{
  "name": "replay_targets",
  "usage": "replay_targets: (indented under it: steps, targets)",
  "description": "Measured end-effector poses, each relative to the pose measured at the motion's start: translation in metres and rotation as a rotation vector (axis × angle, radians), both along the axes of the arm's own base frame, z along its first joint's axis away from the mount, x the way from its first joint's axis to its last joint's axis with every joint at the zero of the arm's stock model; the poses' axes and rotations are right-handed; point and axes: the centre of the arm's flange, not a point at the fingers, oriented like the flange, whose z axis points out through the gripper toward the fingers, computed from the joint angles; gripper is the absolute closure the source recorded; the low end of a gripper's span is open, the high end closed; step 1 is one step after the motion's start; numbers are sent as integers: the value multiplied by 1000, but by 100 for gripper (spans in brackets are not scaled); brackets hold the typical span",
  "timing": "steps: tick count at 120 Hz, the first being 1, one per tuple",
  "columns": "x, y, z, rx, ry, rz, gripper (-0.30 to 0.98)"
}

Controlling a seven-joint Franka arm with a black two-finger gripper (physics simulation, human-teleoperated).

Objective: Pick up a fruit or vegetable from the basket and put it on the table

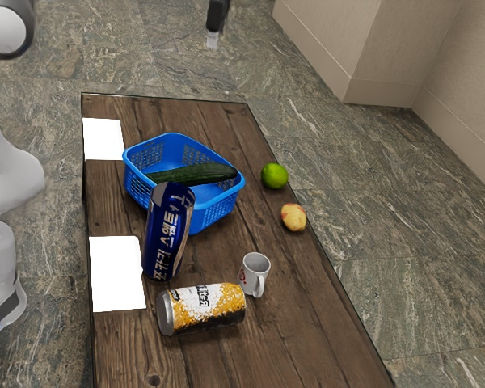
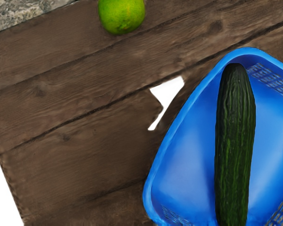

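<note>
High above the table's far end, at the top of the exterior view, is my black gripper (image 1: 213,37), well above the basket and holding nothing that I can see; its opening cannot be made out. A blue plastic basket (image 1: 215,212) stands on the wooden table (image 1: 218,118). A dark green cucumber (image 1: 196,174) lies across the inside of the basket, one end near the rim on the exterior view's right. From above, the wrist view has the cucumber (image 2: 235,146) lengthwise in the basket (image 2: 171,127).
A green lime (image 1: 274,175) and a yellow-red fruit (image 1: 293,217) lie beside the basket, near the table edge. A tall blue can (image 1: 169,232) is close against the basket. Nearby are a white mug (image 1: 255,273) and a yellow can (image 1: 202,308) on its side. The wrist view includes the lime (image 2: 121,15).
</note>
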Motion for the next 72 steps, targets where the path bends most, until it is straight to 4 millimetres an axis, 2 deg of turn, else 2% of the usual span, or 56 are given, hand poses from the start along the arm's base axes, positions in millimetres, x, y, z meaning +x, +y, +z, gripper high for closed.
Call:
replay_targets:
  steps: [2,6,10,15,20,26,36,44,61,72]
  targets:
    - [-8,5,-5,-16,4,-14,0]
    - [-30,17,-28,-46,33,-31,0]
    - [-46,19,-48,-42,60,-37,0]
    - [-53,17,-72,-29,93,-51,0]
    - [-56,18,-83,-12,100,-57,0]
    - [-53,14,-92,5,102,-71,0]
    - [-43,-9,-98,27,106,-87,0]
    - [-37,-20,-99,35,110,-51,0]
    - [-17,-58,-114,35,161,38,0]
    - [-12,-70,-144,28,213,106,0]
